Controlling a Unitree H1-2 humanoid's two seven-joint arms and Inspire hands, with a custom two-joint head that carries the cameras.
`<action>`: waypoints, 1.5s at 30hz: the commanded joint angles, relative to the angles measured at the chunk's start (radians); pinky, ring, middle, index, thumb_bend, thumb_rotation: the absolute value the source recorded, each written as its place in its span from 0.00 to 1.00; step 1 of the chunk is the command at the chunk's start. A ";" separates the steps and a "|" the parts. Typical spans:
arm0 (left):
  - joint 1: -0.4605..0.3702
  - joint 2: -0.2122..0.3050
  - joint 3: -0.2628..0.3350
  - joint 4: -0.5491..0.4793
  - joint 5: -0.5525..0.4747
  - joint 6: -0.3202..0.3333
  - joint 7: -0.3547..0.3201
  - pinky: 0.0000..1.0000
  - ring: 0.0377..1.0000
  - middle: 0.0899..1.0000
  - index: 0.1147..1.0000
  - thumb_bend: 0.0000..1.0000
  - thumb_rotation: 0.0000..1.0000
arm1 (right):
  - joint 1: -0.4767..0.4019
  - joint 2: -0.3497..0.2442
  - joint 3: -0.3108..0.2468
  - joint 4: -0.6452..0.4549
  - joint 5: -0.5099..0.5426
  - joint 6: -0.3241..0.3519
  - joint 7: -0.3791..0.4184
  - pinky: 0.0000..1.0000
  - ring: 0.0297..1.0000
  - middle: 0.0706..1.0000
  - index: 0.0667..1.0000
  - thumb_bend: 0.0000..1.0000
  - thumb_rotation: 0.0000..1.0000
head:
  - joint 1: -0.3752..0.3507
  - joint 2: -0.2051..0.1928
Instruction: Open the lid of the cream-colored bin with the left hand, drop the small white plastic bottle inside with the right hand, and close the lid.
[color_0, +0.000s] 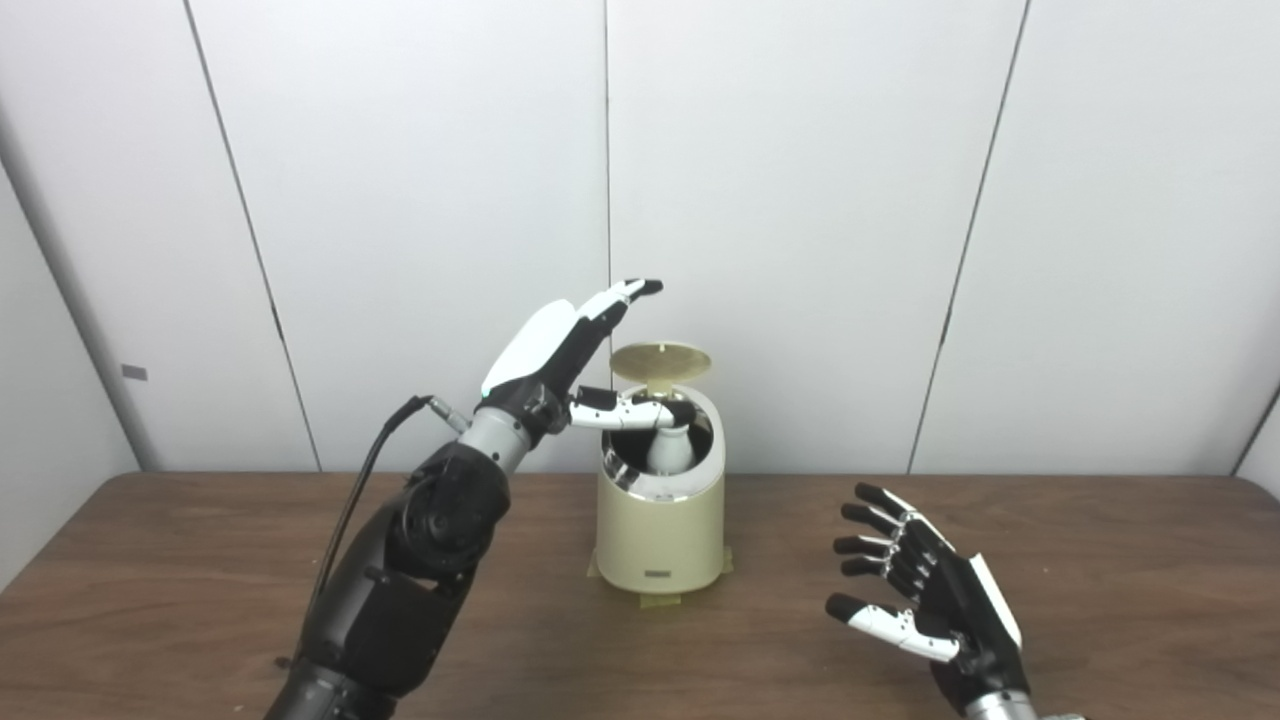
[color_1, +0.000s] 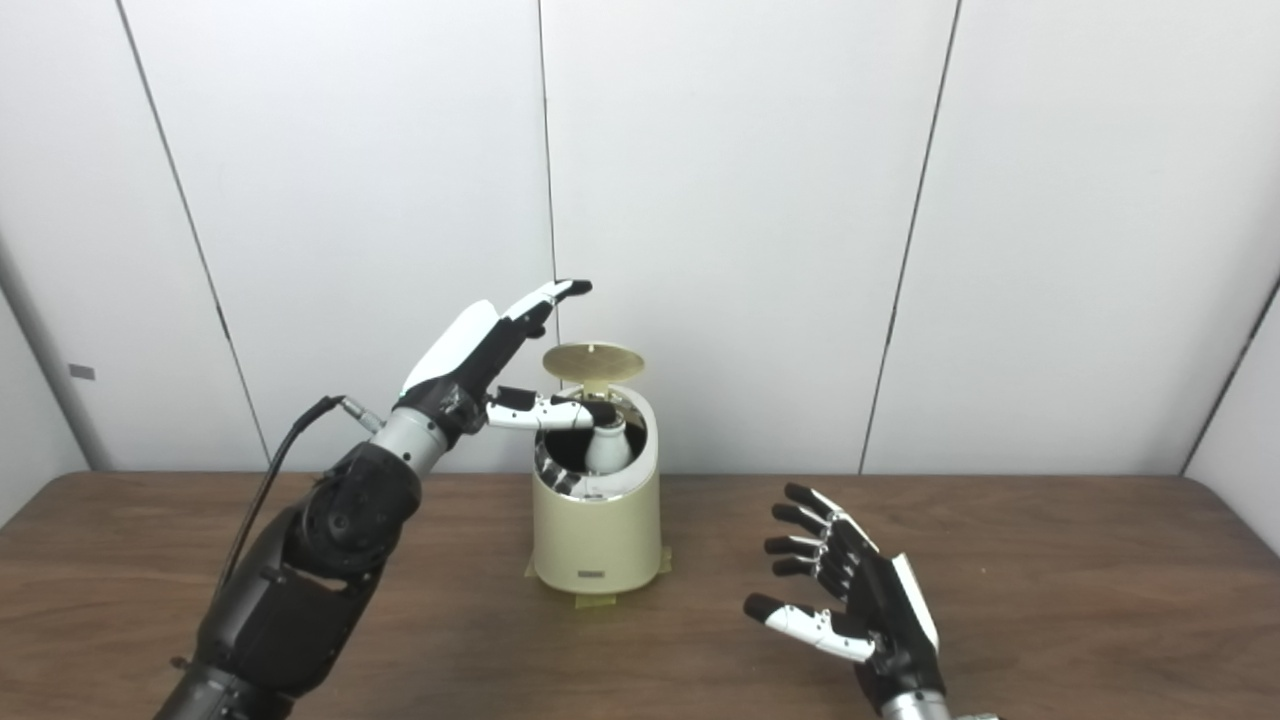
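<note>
The cream-colored bin (color_0: 660, 535) stands at the middle of the wooden table (color_0: 200, 560). Its round lid (color_0: 661, 363) is tipped up and open at the back. The small white plastic bottle (color_0: 670, 450) stands inside the bin's opening. My left hand (color_0: 560, 350) is raised above the bin's left side, fingers stretched out and apart, thumb reaching over the rim; it holds nothing. My right hand (color_0: 915, 585) is open and empty, low over the table to the right of the bin.
Yellow tape (color_0: 660, 600) sticks out under the bin's base. White wall panels (color_0: 800, 200) stand close behind the table. A black cable (color_0: 370, 470) runs along my left forearm.
</note>
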 joint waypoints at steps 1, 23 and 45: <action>-0.074 0.024 -0.009 -0.007 0.023 -0.038 -0.003 0.89 1.00 1.00 0.99 0.90 0.43 | -0.033 -0.002 -0.005 -0.025 0.004 -0.022 -0.009 0.58 0.65 0.77 0.80 0.85 0.25 | -0.002 0.000; -0.031 0.105 -0.095 -0.178 0.233 0.012 -0.106 1.00 0.97 0.76 0.72 0.92 0.55 | -0.040 0.012 -0.009 -0.023 0.019 -0.010 -0.021 0.59 0.63 0.75 0.79 0.88 0.28 | -0.012 0.007; 0.025 0.110 -0.112 -0.250 0.287 -0.040 -0.180 1.00 0.93 0.73 0.68 0.94 0.50 | -0.040 0.013 -0.011 -0.042 0.021 0.023 -0.021 0.58 0.63 0.75 0.79 0.89 0.28 | -0.023 0.030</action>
